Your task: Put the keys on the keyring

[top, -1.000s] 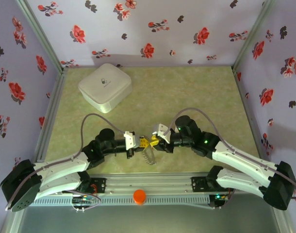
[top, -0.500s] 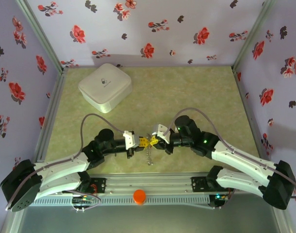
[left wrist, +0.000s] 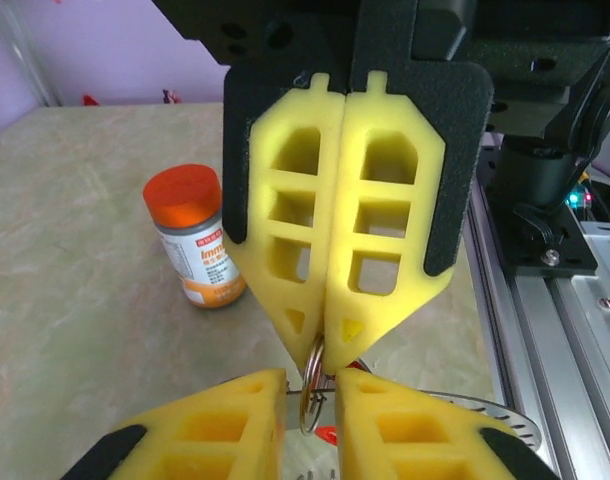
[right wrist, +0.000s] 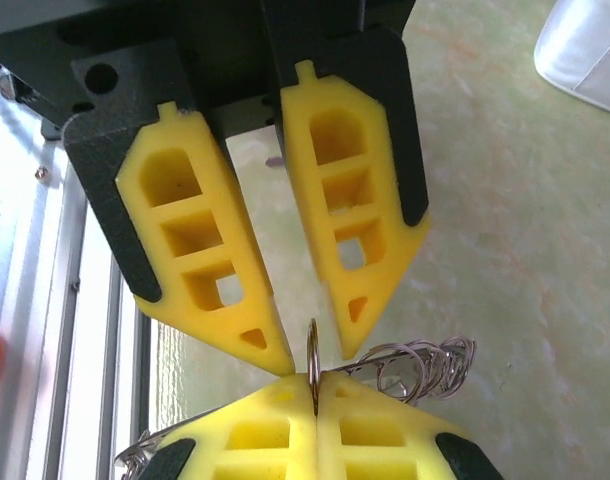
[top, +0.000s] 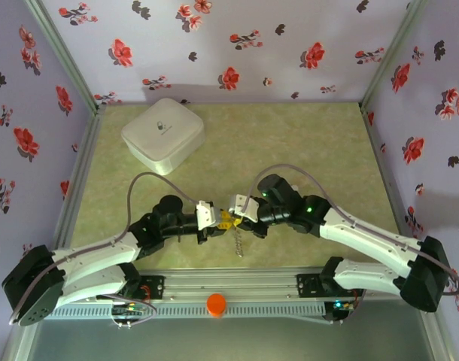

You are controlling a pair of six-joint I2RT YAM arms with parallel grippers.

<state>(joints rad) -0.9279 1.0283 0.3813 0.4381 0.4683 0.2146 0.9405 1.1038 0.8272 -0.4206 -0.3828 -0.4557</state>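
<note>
Two arms, left [top: 101, 259] and right [top: 365, 237], reach inward over the green worktop [top: 305, 143], and their tools meet tip to tip above it. A white square box [top: 163, 135] sits well beyond the left tool and off to its left. An orange pill bottle [left wrist: 195, 240] stands upright on the worktop past the right tool, off to one side of it in the left wrist view. The right tool [left wrist: 325, 340] has its yellow fingers pressed flat together. The keyring [right wrist: 312, 350], a thin metal ring seen edge-on, sticks out of the seam at their tips, pinched there. The left tool [right wrist: 315, 345] has its fingers a little apart, one tip on each side of the ring's free edge. The ring sits in the gap between them, and I cannot tell whether either pad touches it. A silvery coiled chain [top: 237, 242] hangs below the meeting tips, just under the right tool.
</note>
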